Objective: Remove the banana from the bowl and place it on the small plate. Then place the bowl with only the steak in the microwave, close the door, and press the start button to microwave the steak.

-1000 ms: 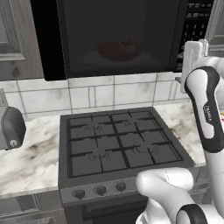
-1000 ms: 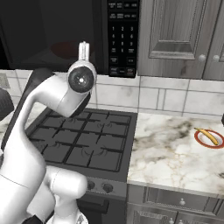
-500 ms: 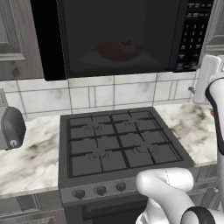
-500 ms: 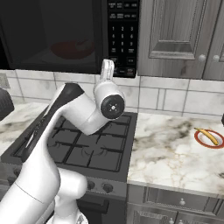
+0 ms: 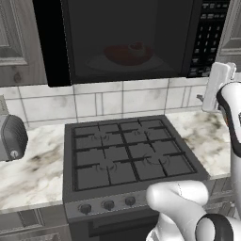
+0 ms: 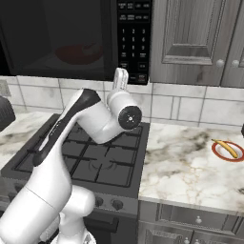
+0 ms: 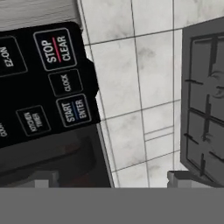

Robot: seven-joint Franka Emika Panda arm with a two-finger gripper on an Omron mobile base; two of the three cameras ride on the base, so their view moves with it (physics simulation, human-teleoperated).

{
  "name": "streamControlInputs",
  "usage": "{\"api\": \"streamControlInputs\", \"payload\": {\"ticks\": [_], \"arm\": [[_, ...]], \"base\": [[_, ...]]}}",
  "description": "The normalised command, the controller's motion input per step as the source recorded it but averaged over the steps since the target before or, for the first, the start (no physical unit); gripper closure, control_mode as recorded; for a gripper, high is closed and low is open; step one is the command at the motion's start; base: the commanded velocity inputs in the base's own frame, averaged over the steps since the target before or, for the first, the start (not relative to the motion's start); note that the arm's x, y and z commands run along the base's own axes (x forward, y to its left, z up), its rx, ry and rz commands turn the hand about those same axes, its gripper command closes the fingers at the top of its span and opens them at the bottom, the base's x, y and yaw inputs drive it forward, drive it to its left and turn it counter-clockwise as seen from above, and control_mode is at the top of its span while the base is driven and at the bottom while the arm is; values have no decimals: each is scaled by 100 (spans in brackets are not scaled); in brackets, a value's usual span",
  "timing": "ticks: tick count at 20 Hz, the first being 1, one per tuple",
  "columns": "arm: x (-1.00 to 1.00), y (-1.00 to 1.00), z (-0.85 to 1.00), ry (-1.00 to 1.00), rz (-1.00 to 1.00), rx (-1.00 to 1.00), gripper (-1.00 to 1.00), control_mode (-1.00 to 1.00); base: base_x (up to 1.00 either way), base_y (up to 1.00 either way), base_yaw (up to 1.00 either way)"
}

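Observation:
The microwave door [image 5: 122, 42] is shut. Behind its dark window the red bowl [image 5: 123, 55] sits on the turntable with the steak [image 5: 136, 47] in it; both also show faintly as bowl [image 6: 74, 53] and steak [image 6: 93, 47]. My gripper [image 6: 121, 72] points upward just below the black keypad [image 6: 134, 38], and it is also at the right edge [image 5: 219, 68]. In the hand view the gripper [image 7: 111, 179] is open with nothing between its fingertips, facing the START ENTER button [image 7: 74, 110]. The banana [image 6: 225, 147] lies on the small plate [image 6: 219, 155] on the right counter.
A black gas stove [image 5: 127, 155] lies under the microwave, with marble counter [image 6: 186, 167] on both sides. A grey appliance [image 5: 12, 136] stands on the left counter. Grey cabinets [image 6: 190, 38] hang right of the keypad. STOP CLEAR button [image 7: 56, 47] sits above START.
The arm has swung rightward and a little lower, bringing the gripper from in front of the door's right edge to under the keypad's bottom rows. Bowl, steak and banana are unmoved.

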Motion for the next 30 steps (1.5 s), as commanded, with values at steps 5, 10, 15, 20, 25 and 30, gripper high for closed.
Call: {"api": "streamControlInputs", "payload": {"ticks": [5, 10, 15, 20, 25, 30], "arm": [[35, -6, -6, 0, 0, 3, -100, -100], [34, -3, -11, 0, 0, 2, -100, -100], [30, -4, -15, 0, 0, 2, -100, -100], [28, -6, -10, 0, 0, 2, -100, -100], [30, -6, -9, 0, 0, 2, -100, -100], [32, -1, -2, 0, 0, 2, -100, -100]], "base": [[0, 0, 0], [0, 0, 0], [0, 0, 0], [0, 0, 0], [0, 0, 0], [0, 0, 0]]}}
